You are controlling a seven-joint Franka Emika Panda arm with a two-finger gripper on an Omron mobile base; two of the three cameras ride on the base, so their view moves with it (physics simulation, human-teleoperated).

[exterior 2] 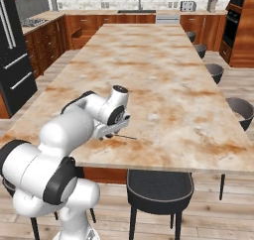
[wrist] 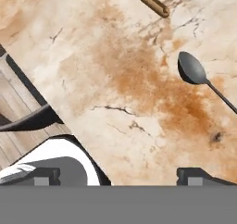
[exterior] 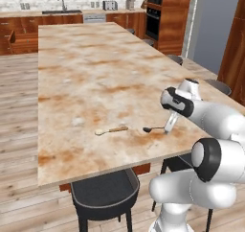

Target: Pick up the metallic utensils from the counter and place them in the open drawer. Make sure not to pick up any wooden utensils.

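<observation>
The dark-grey metal spoon (exterior: 152, 129) lies on the beige marbled counter (exterior: 95, 73) near its front edge, bowl pointing left. In the hand view the metal spoon (wrist: 193, 69) sits at the upper right, its thin handle running off the right edge. The light-tan wooden spoon (exterior: 111, 130) lies to its left; only the wooden spoon's handle end (wrist: 149, 1) reaches the hand view. My gripper (exterior: 168, 126) hangs well above the counter near its front edge, open and holding nothing, with its tips (wrist: 119, 174) spread wide. A drawer (exterior: 10, 36) stands pulled out of the far wall cabinets.
A dark stool (exterior: 105, 193) stands under the counter's front edge, close to my base, and more stools (exterior 2: 239, 110) line the right side. The counter's front edge (wrist: 41, 86) runs below my gripper. A sink and appliances stand on the far wall counter (exterior 2: 139, 11).
</observation>
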